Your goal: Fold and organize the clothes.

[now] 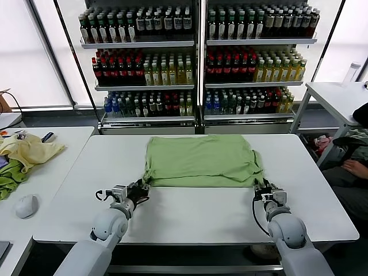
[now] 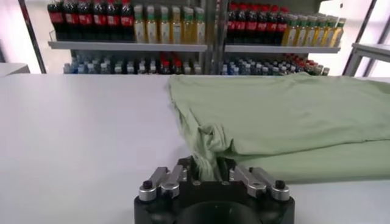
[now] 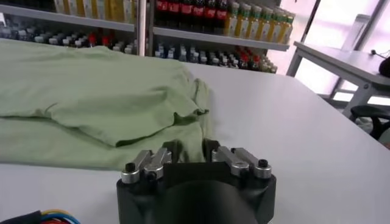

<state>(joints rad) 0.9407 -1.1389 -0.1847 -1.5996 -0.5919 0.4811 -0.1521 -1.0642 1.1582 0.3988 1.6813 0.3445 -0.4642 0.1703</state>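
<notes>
Nearest to us, the left gripper (image 1: 140,188) and the right gripper (image 1: 260,190) rest low on the white table (image 1: 195,215), each at 1 near corner of the polo shirt (image 1: 202,160). From the left wrist, we see the left gripper (image 2: 207,167) clamped on a bunched tuck of the shirt (image 2: 286,119) rising between its fingers. From the right wrist, the right gripper (image 3: 190,149) has its fingers drawn in on the shirt's (image 3: 91,97) near hem, the cloth pinched between them. Beyond the grippers, the shirt lies folded in 2 layers across the middle of the table, the upper layer set back from the near edge of the lower. Farther off, 2 shelving units (image 1: 198,63) hold 3 tiers of bottles (image 1: 144,69). On a side table to our left lie a pale yellow cloth (image 1: 29,150) and a darker green cloth (image 1: 10,179).
</notes>
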